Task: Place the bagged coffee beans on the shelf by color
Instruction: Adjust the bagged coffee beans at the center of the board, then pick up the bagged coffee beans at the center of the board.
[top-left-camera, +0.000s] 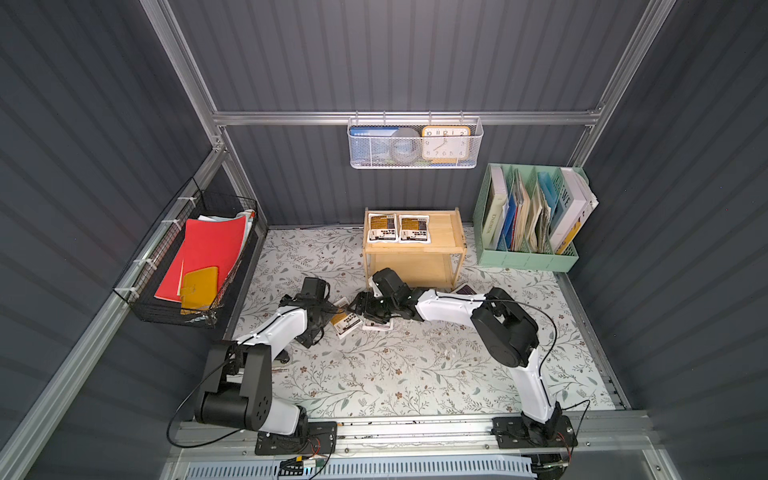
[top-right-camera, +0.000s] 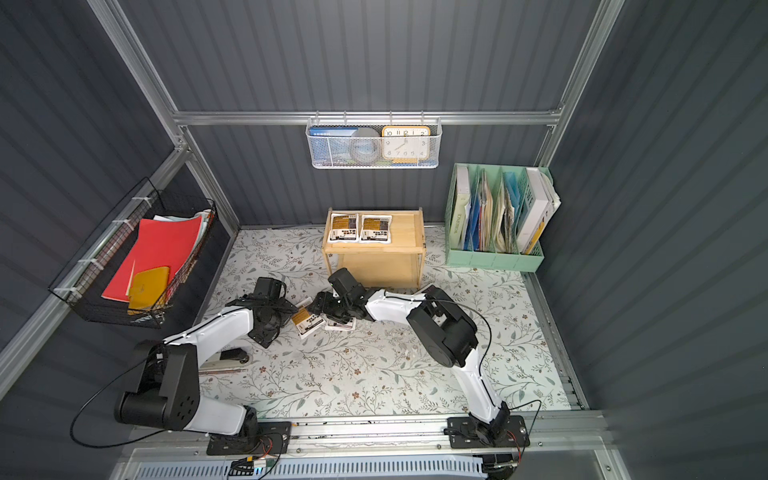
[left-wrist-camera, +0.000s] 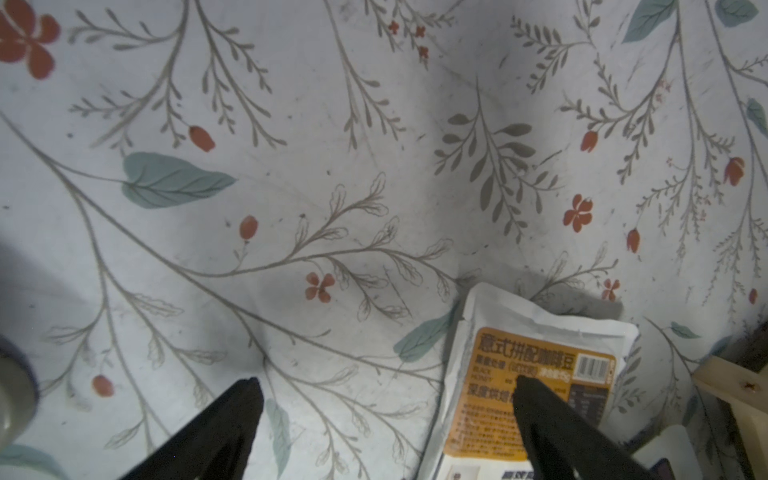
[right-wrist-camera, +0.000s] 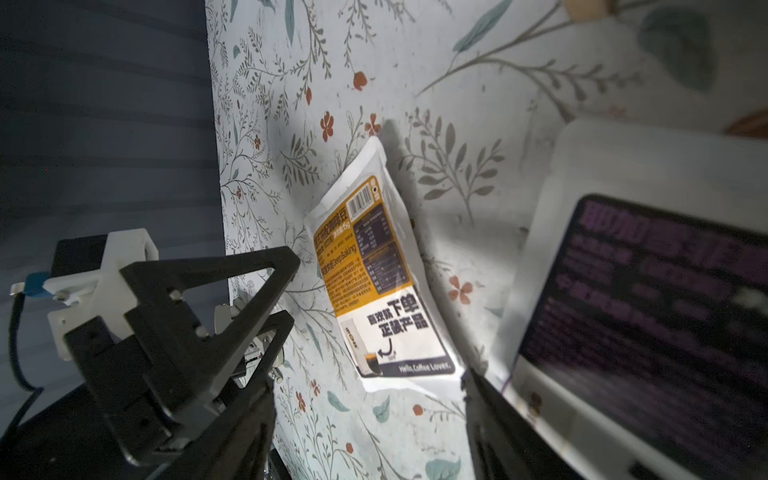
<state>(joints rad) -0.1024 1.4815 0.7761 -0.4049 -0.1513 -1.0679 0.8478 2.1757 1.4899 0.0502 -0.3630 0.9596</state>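
Left of centre in a top view, a yellow-labelled coffee pouch (top-left-camera: 347, 322) is lying on the floral table (top-left-camera: 415, 374), the left gripper (left-wrist-camera: 386, 384) hovering over it with fingers spread. Just right, the right gripper (right-wrist-camera: 370, 386) is hanging, jaws apart, beside a purple-labelled pouch (right-wrist-camera: 644, 311). Upper centre, two yellow-labelled pouches (top-left-camera: 381, 227) are lying on the wooden shelf (top-left-camera: 446, 232), on its top tray.

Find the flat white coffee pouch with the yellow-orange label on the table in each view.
Both top views: yellow-orange pouch in front of the small wooden shelf.
Left wrist: it sits partly behind one finger of the left pincer.
Right wrist: mid-picture, beside the purple-labelled pouch.
Shared landmark: floral tablecloth.
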